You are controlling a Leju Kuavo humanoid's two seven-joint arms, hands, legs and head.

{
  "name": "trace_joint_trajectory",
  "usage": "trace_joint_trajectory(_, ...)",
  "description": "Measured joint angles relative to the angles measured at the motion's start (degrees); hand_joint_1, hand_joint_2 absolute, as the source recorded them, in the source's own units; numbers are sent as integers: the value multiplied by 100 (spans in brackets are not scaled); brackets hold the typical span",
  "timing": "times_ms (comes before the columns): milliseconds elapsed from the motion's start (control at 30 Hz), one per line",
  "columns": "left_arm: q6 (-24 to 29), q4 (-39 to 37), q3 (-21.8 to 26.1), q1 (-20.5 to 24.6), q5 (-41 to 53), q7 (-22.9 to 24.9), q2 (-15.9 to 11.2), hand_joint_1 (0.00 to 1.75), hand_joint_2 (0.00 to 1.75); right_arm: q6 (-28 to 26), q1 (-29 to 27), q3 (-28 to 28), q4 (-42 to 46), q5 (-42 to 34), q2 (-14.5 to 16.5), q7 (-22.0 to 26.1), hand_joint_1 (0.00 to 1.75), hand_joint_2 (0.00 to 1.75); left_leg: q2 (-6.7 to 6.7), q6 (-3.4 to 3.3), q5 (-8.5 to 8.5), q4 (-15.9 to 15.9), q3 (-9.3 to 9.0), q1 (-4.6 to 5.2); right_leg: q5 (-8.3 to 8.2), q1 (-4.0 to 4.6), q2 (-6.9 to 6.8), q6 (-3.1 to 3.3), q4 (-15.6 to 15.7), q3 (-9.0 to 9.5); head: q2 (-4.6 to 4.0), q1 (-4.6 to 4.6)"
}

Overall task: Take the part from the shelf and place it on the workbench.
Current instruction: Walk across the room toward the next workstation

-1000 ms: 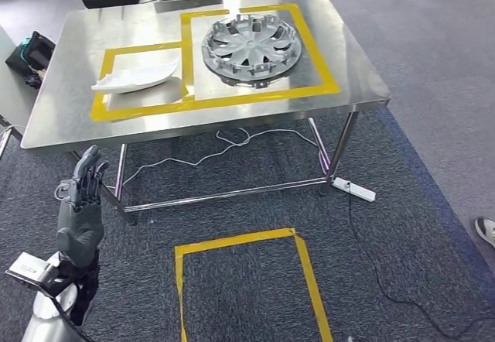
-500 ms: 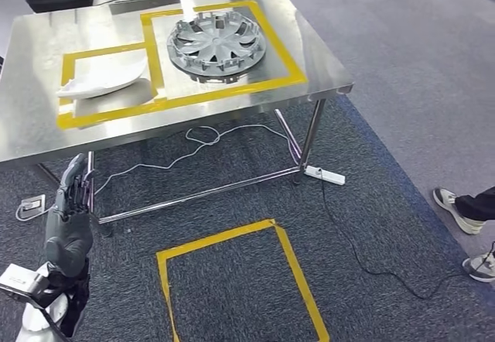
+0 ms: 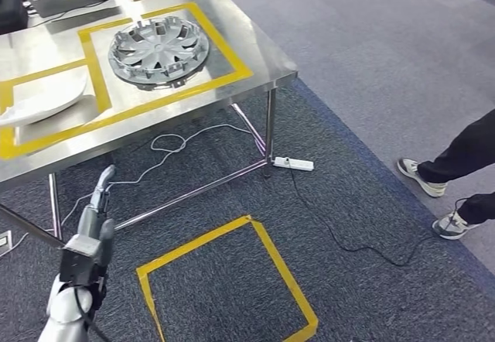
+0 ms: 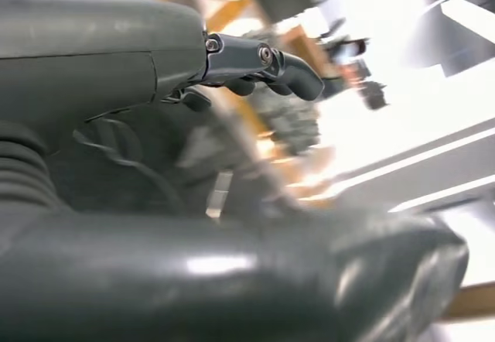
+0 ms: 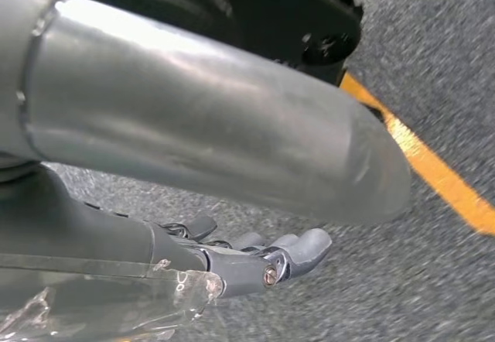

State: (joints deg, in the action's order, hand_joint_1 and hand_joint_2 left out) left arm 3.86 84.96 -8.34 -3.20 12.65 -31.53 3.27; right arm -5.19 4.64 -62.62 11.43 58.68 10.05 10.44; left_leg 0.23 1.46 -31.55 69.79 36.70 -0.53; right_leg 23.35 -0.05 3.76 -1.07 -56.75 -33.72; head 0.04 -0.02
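Two parts, wheel cover and white panel, inside taped tabletop outlines, upper left; left hand lower left, fingers straight, empty.

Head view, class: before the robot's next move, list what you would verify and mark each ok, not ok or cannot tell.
1. Left robot hand holds nothing, fingers straight: ok.
2. Right robot hand holds nothing, hanging over the carpet: ok.
3. Wheel cover lies inside its yellow tape frame on the steel table: ok.
4. White curved part rests on the table inside the other frame: ok.
5. Person's feet stand near, on the robot's right: not ok.
6. Cable trails across the carpet: not ok.
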Motion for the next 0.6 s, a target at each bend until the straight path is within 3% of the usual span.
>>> trace_joint_trajectory(67, 399, -877, -53, 283, 240, 77, 60, 0, 175, 2, 11, 0, 1, 42, -2, -12, 0, 0, -217, 9, 378, -764, -360, -41, -29, -7, 147, -56, -20, -33, 0, 2)
trace_joint_trajectory(133, 644, -1814, -73, 556, 292, -14, 134, 0, 175, 6, 34, 1, 2, 76, -7, -15, 0, 0, -422, -13, 505, -1235, -569, -61, -66, -15, 276, -119, -36, -90, 0, 12)
trace_joint_trajectory(167, 716, -2258, -73, 672, 286, -91, 177, 0, 175, 8, 34, 1, 2, 85, -10, -17, 0, 0, -443, -48, 497, -1295, -583, -48, -91, -27, 335, -158, -29, -120, 0, 16)
trace_joint_trajectory(233, 821, -2989, -72, 871, 278, -167, 269, 0, 175, 10, 1, 2, 1, 96, -19, -24, 0, 0, -319, -148, 535, -1308, -570, -32, -125, -56, 380, -227, -10, -190, 0, 20)
trace_joint_trajectory(300, 980, -3583, -69, 1061, 338, -47, 361, 0, 175, 9, -20, 2, 1, 113, -30, -40, 0, 0, -192, -237, 576, -1340, -567, -37, 41, -44, 126, -274, -260, -352, 0, 72)
trace_joint_trajectory(367, 1170, -4173, -67, 1199, 467, 220, 414, 0, 175, 10, 3, 4, 0, 142, -33, -57, 0, 0, -43, -280, 588, -1351, -560, -17, 435, -38, -204, -310, -973, -683, 0, 125)
trace_joint_trajectory(433, 1319, -4759, -64, 1290, 605, 556, 445, 0, 175, 14, 21, 9, 0, 180, -33, -69, 0, 0, 133, -287, 584, -1350, -557, -4, 692, -59, -315, -346, -1617, -959, 0, 131)
trace_joint_trajectory(467, 1376, -5025, -64, 1326, 664, 712, 460, 0, 175, 14, 19, 10, 0, 198, -33, -76, 0, 0, 215, -284, 578, -1349, -558, -8, 674, -70, -338, -363, -1657, -952, 0, 131)
trace_joint_trajectory(533, 1440, -5465, -64, 1382, 739, 926, 487, 0, 175, 14, 14, 11, 0, 219, -34, -84, 0, 0, 354, -249, 560, -1346, -572, -30, 399, -101, -439, -400, -1085, -590, 0, 132)
trace_joint_trajectory(600, 1465, -5760, -64, 1420, 770, 991, 495, 0, 175, 16, 34, 13, -1, 227, -28, -85, 0, 0, 462, -162, 524, -1327, -597, -9, 157, -126, -715, -403, -356, -144, 0, 145)
